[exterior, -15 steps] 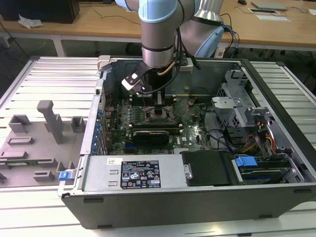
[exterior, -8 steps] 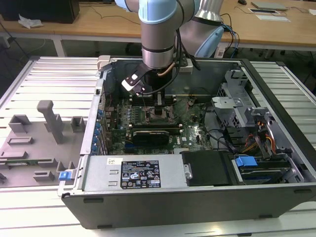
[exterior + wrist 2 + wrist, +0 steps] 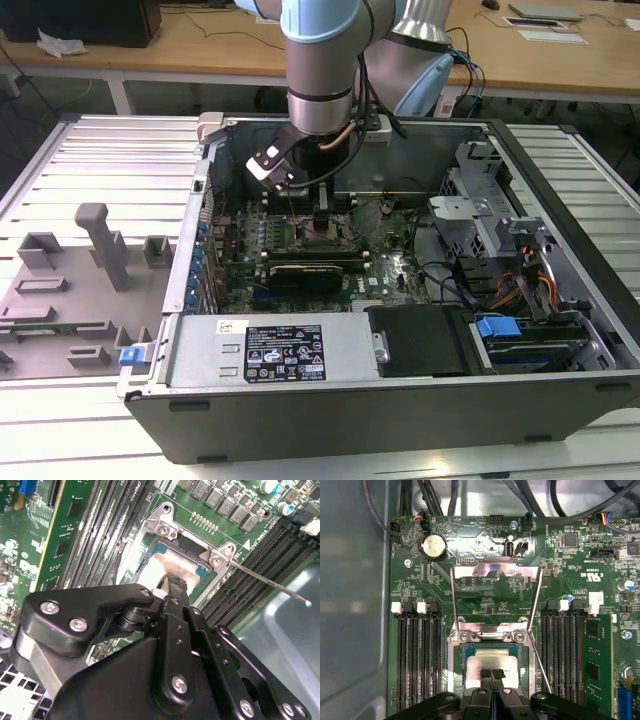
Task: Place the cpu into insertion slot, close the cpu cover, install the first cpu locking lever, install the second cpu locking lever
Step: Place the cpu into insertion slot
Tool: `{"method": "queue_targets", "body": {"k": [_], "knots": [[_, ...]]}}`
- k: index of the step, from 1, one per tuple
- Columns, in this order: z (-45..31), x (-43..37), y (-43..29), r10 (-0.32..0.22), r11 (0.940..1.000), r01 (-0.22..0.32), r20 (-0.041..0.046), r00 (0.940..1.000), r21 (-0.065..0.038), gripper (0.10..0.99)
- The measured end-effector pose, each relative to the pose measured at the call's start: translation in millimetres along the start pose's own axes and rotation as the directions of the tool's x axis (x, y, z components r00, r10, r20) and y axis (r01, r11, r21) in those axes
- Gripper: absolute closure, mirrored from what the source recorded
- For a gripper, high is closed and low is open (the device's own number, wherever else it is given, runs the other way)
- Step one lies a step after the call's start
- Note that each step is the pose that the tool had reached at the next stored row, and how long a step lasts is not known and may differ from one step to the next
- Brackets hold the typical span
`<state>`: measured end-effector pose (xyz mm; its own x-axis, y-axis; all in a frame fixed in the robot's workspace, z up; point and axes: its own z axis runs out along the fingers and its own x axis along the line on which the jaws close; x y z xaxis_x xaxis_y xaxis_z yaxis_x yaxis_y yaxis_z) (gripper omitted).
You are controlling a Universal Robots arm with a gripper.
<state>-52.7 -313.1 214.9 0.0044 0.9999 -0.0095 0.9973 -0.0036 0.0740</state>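
The cpu (image 3: 492, 659) lies flat in the insertion slot (image 3: 492, 636), its silver top (image 3: 175, 565) showing in both wrist views. My gripper (image 3: 492, 673) is shut, its two fingertips pressed together and resting on or just above the chip's middle, with nothing between them. The cpu cover (image 3: 495, 569) stands swung open behind the socket, the green board visible through its window. A thin locking lever (image 3: 270, 582) sticks out free from the socket's corner. In the exterior view the gripper (image 3: 325, 215) reaches down into the open computer case over the socket (image 3: 325, 238).
Black memory slots (image 3: 420, 655) flank the socket on both sides (image 3: 565, 650). A coin battery (image 3: 432, 546) and cables lie behind the cover. A drive cage (image 3: 500, 210) and power supply (image 3: 270, 350) crowd the case. A grey fixture tray (image 3: 70, 290) sits at the exterior view's left.
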Motion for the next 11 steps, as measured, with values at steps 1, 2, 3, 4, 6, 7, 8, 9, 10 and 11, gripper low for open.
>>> {"method": "queue_targets", "body": {"k": [1, 2, 3, 4, 6, 7, 8, 9, 10, 11], "knots": [[-2.0, 0.0, 0.2, 0.000, 1.0000, 0.000, 0.0001, 1.0000, 0.000, 0.980], [-6.5, 0.0, 0.5, 0.000, 1.0000, 0.000, 0.0000, 1.0000, 0.000, 0.980], [-13.3, -0.1, 1.0, 0.000, 1.0000, 0.000, 0.0000, 1.0000, 0.000, 0.980], [-16.3, -0.2, 1.2, 0.000, 1.0000, 0.000, 0.0002, 1.0000, 0.000, 0.980], [-24.1, -0.2, 1.8, 0.000, 1.0000, 0.000, 0.0001, 1.0000, 0.000, 0.980], [-27.3, -0.2, 2.1, 0.000, 1.0000, 0.000, 0.0001, 1.0000, 0.000, 0.980], [-34.3, -0.3, 2.6, 0.000, 1.0000, 0.000, 0.0002, 1.0000, 0.000, 0.980], [-42.3, -0.4, 3.2, 0.000, 1.0000, 0.000, 0.0002, 1.0000, 0.000, 0.980], [-45.3, -0.4, 3.4, 0.000, 1.0000, 0.000, 0.0002, 1.0000, 0.000, 0.980], [-48.3, -0.5, 3.6, 0.000, 1.0000, 0.000, 0.0003, 1.0000, 0.000, 0.980]]}}
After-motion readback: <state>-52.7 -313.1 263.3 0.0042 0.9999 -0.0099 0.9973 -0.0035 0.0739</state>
